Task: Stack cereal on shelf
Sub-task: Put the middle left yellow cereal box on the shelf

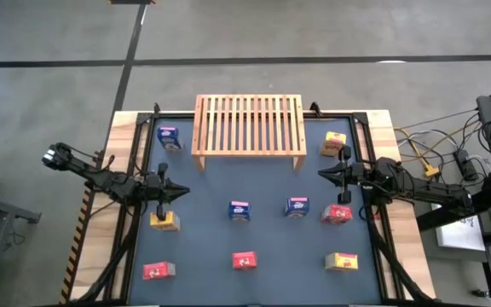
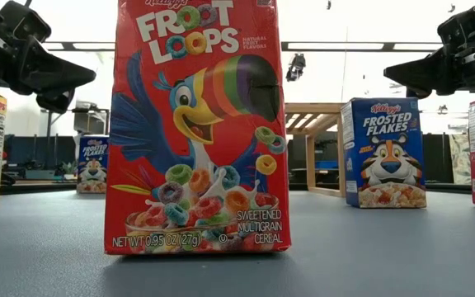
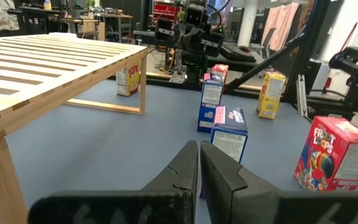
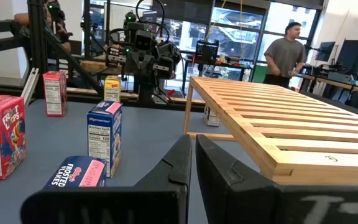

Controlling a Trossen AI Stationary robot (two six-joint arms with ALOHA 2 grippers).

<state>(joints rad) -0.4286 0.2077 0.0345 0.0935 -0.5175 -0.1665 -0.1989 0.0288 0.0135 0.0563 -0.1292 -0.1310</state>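
Note:
The light wooden slatted shelf stands on its short legs at the table's far middle, with nothing on top. Nine small cereal boxes stand upright on the blue mat: blue ones, yellow ones, red ones. My left gripper is shut and empty above the mat's left side, just beyond the near-left yellow box. My right gripper is shut and empty above the right side, between the far yellow box and the red box.
A black frame runs along the mat's sides, with bare wooden tabletop outside it. Cables lie off the right edge. The nearest red box fills the middle of the low view. A person stands in the room beyond the table.

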